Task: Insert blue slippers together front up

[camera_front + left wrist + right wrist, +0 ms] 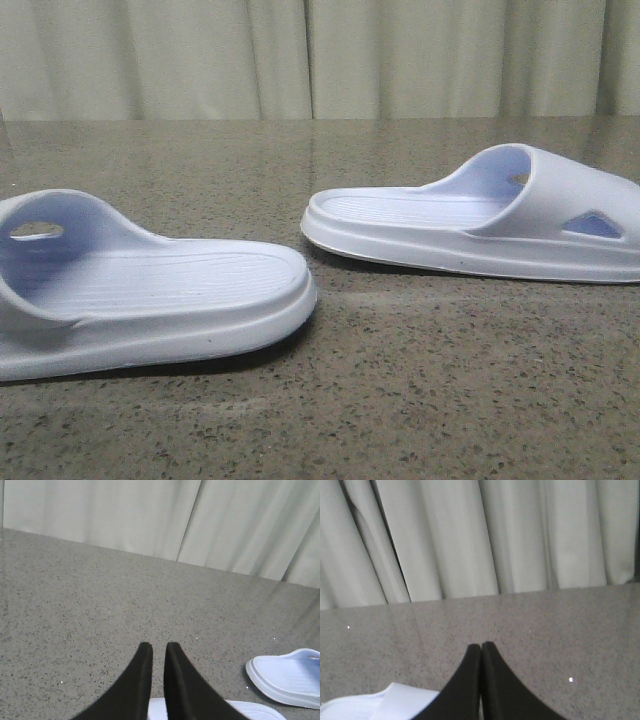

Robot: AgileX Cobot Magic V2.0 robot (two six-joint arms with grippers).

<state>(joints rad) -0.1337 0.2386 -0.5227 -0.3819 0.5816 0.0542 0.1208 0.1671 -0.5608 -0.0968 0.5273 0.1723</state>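
Pale-blue slippers: two (150, 290) (480, 225) | left tool (159, 647) barely parted, seemingly empty | right tool (481, 646) closed, empty

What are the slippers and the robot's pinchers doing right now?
Left slipper: flat on the table, sole down, not held.
Right slipper: flat on the table, sole down, apart from the other.
Left gripper: nearly closed, holding nothing.
Right gripper: shut, holding nothing.
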